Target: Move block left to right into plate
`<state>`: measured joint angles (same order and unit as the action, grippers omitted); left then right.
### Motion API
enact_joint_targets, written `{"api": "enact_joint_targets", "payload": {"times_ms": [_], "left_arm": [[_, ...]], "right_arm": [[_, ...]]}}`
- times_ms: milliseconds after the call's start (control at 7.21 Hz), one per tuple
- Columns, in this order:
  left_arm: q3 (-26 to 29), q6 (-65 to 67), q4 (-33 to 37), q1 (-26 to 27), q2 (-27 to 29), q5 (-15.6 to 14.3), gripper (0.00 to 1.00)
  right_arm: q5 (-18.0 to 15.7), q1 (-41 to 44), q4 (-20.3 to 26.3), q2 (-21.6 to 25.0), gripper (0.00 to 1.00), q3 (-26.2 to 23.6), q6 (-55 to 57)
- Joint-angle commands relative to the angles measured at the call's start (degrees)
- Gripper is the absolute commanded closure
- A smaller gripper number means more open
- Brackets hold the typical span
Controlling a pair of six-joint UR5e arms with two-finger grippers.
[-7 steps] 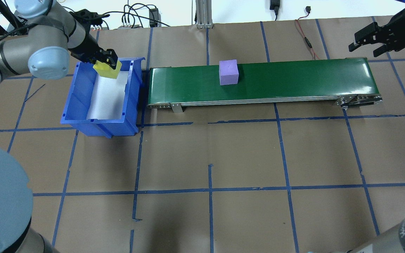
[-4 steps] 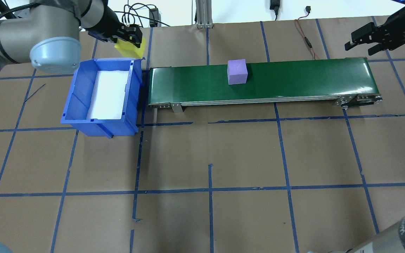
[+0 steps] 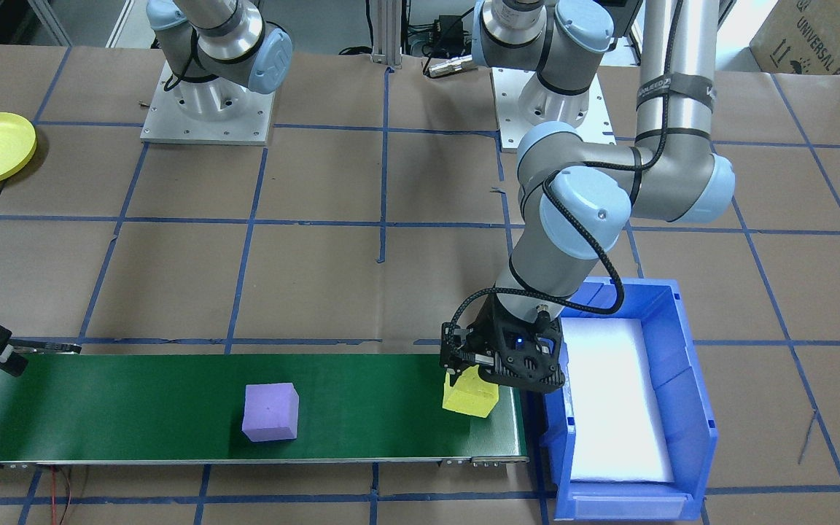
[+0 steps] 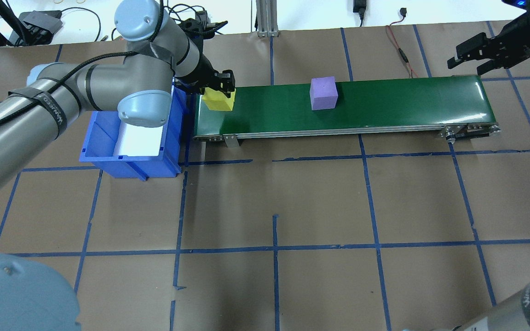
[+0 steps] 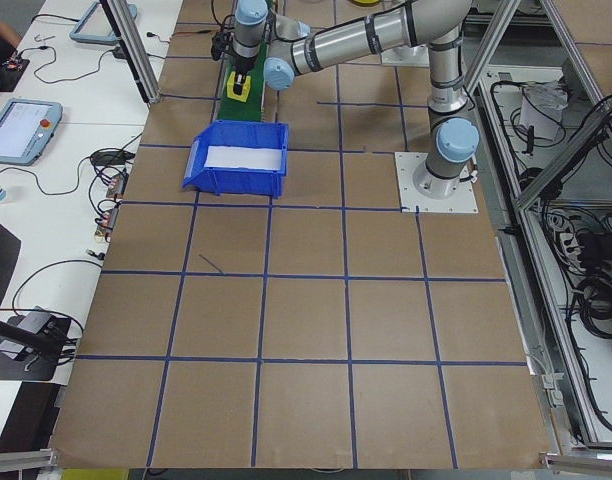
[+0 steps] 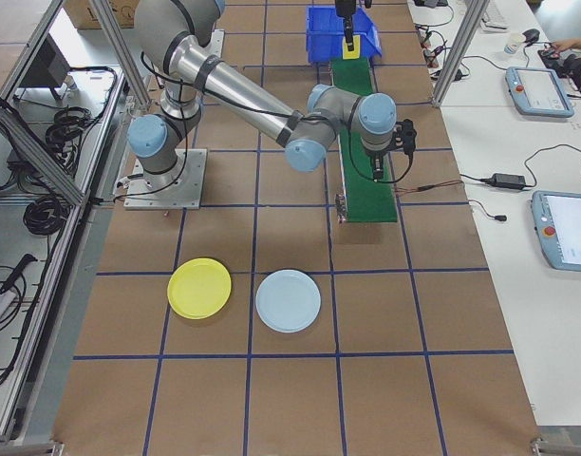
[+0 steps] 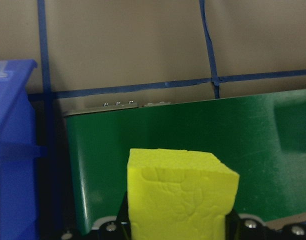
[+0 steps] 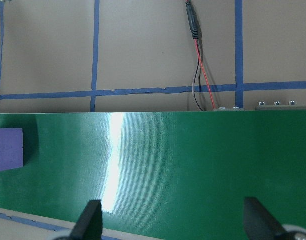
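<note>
I hold the yellow block (image 4: 219,99) clamped in the left gripper (image 4: 219,87) over the belt (image 4: 384,105); right gripper (image 4: 474,56) open, plates (image 6: 199,288) unfilled

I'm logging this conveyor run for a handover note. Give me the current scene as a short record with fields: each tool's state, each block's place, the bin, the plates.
left tool: shut on yellow block, over the bin end of the green conveyor belt
right tool: open, empty, over the belt's other end
purple block: on the belt, free
blue bin: no blocks visible inside
yellow plate, light blue plate: side by side on the table, both empty
</note>
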<state>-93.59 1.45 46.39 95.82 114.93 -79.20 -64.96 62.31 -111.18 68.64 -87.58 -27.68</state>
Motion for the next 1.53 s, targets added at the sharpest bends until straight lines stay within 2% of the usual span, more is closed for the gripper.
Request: {"api": "enact_joint_targets", "payload": {"times_ms": [0,139,277,555,694,832,971,1110,1387], "left_arm": [[0.77,-0.13,-0.96,0.07,1.26,-0.25,0.06],[2.61,-0.66,-0.43,-0.01,-0.57,-1.56,0.0],[5.41,-0.66,6.53,-0.01,-3.2,-5.23,0.0],[6.75,-0.4,17.01,-0.36,-9.78,-5.53,0.0],[6.67,-0.4,23.59,-0.63,-14.77,-6.14,0.0],[6.58,-0.48,30.88,-1.15,-18.91,-8.93,0.0],[5.89,-0.48,36.17,-2.46,-21.13,-9.22,0.0],[5.18,-0.4,39.27,-2.82,-22.37,-9.05,0.0],[4.91,-0.31,40.44,-3.26,-22.73,-9.31,0.0]], "right_arm": [[0.01,0.0,-0.01,0.0,0.0,-0.48,-0.01],[0.01,0.0,-0.01,0.0,0.0,-0.66,-0.01],[0.01,0.0,-0.01,0.0,0.0,-0.66,-0.01],[0.01,0.0,-0.01,0.0,0.0,-0.66,-0.01],[0.01,0.0,-0.01,0.0,0.0,-0.66,-0.01],[0.01,0.0,-0.01,0.0,0.0,-0.75,-0.01],[0.01,0.0,-0.01,0.0,0.0,-0.75,-0.01],[0.01,0.0,-0.01,0.0,0.0,-0.75,0.08],[0.18,-0.09,-0.01,-1.31,0.0,-0.66,0.17]]}}
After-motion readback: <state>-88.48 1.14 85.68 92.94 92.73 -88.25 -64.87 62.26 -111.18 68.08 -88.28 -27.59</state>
